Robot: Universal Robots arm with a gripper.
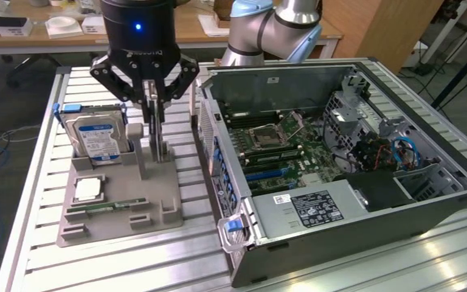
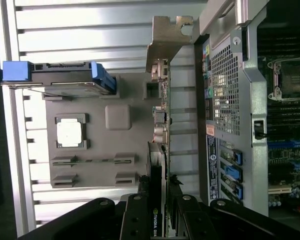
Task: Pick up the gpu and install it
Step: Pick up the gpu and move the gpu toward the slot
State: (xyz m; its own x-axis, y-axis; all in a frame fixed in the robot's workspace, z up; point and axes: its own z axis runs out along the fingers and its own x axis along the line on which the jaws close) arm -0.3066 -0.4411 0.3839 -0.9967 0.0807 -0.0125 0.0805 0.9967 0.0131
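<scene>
Gpu (image 2: 159, 165) is clamped near one end between the dark fingers (image 2: 135, 215) of the gripper (image 2: 160, 200), which are closed on its two faces. It is seen edge-on, held in the air above the gray holder tray (image 2: 130, 155). Its long axis is laid parallel to the perforated rear wall of the computer case (image 2: 225, 90). A dark cooler and a thin green board are shown, and the silver bracket (image 2: 169, 35) is pointed away from the fingers. Beyond, a blue-railed hard drive (image 2: 65, 80) is held upright on the slatted tabletop (image 2: 90, 30).
</scene>
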